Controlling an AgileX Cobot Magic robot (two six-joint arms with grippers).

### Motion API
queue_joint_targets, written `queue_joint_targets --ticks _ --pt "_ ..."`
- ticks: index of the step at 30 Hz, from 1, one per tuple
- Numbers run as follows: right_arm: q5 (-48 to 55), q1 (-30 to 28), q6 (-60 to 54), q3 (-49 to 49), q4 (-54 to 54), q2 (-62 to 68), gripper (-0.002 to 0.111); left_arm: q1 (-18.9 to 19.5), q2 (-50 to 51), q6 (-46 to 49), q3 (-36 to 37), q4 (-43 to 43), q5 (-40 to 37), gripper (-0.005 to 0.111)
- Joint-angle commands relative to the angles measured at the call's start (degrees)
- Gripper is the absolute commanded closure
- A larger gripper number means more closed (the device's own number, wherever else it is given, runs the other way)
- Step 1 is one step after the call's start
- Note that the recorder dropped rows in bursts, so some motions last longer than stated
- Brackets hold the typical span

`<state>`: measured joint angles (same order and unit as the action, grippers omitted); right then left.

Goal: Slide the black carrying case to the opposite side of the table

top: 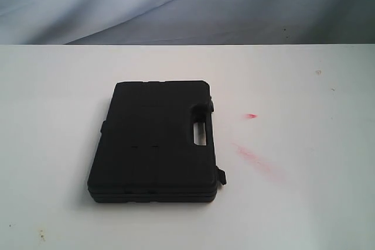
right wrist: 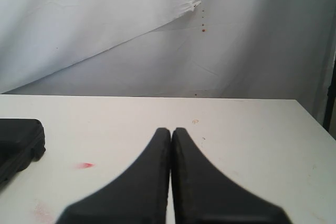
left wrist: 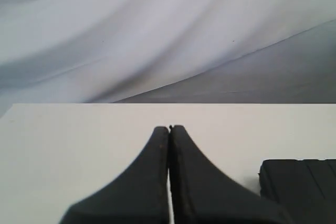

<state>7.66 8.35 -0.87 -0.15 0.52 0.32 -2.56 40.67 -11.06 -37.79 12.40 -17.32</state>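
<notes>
The black carrying case (top: 155, 141) lies flat on the white table (top: 304, 191), a little left of the middle, with its handle slot facing right. Neither arm shows in the exterior view. My left gripper (left wrist: 169, 128) is shut with nothing in it and hovers over bare table; a corner of the case (left wrist: 299, 184) shows off to one side, apart from the fingers. My right gripper (right wrist: 171, 129) is shut and empty too. The case's edge (right wrist: 18, 142) sits well away from it, beyond a red smear (right wrist: 85, 165).
Red smears (top: 252, 155) mark the table to the right of the case. A few dark specks (top: 41, 235) lie near the front left. A pale draped cloth (top: 187, 4) hangs behind the table's far edge. The table's right edge (right wrist: 315, 121) shows in the right wrist view.
</notes>
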Motion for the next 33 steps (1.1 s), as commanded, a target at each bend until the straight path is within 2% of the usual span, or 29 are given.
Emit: queue_joint_targets --ticks 1,6,7,9,17,20,33 --pt "-0.63 -0.36 0.02 0.15 0.17 -0.32 0.108 2.67 -6.86 3.57 5.54 -3.33 0.53 0.107" --pt "-0.63 -0.36 0.02 0.15 0.17 -0.32 0.108 2.66 -13.83 8.73 11.62 -10.47 0.50 0.107" --pt "-0.63 -0.36 0.02 0.15 0.17 -0.32 0.108 2.66 -16.50 13.74 14.58 -12.78 0.87 0.107" --pt "-0.63 -0.36 0.02 0.15 0.17 -0.32 0.108 2.66 -20.17 17.97 17.53 -12.89 0.50 0.107" --pt "-0.63 -0.36 0.02 0.15 0.17 -0.32 0.108 2.66 -32.46 17.26 25.63 -14.22 3.63 0.107" --pt "-0.63 -0.36 0.02 0.15 0.17 -0.32 0.108 2.66 -35.73 17.17 28.84 -14.87 8.38 0.107" --pt "-0.63 -0.36 0.02 0.15 0.17 -0.32 0.108 2.66 -37.32 17.01 37.79 -15.35 19.49 0.107"
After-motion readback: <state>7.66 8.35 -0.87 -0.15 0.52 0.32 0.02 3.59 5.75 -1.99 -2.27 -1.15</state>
